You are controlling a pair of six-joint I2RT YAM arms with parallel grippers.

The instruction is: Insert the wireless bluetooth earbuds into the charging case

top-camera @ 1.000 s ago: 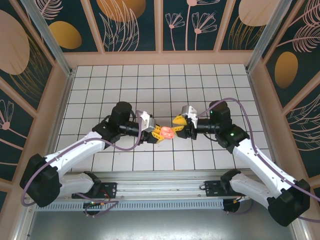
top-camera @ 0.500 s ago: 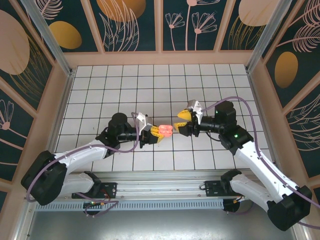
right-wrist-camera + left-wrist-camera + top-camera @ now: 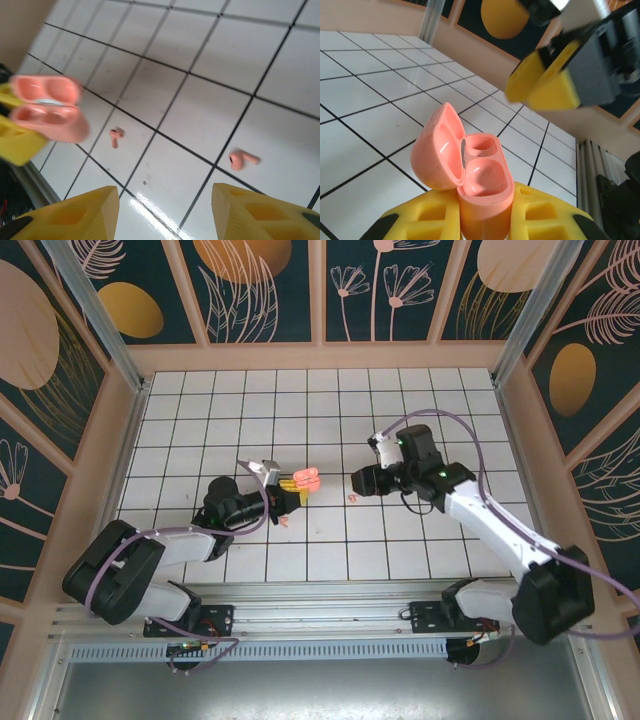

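Observation:
My left gripper (image 3: pixel 482 220) is shut on the lower body of a pink charging case (image 3: pixel 482 182), which stands upright with its lid (image 3: pixel 436 155) swung open to the left. Both sockets are empty. From above, the case (image 3: pixel 301 480) sits left of centre. My right gripper (image 3: pixel 165 215) hangs open over the tiles with nothing between its yellow fingers (image 3: pixel 260 210). Two pink earbuds lie on the table, one (image 3: pixel 115 136) below the case and one (image 3: pixel 242 159) near the right finger. From above they are tiny specks (image 3: pixel 284 521) (image 3: pixel 352 498). The right gripper (image 3: pixel 360 483) faces the case from the right.
The white gridded table (image 3: pixel 320 410) is walled by wooden panels (image 3: pixel 320 355) at the back and sides. The right arm's yellow fingers (image 3: pixel 545 82) hang above and right of the case in the left wrist view. A metal rail (image 3: pixel 320 625) runs along the near edge.
The left gripper carried the case left and further back. The right gripper drew away from the case, moved back and opened wider. Two pink earbuds now show on the tiles.

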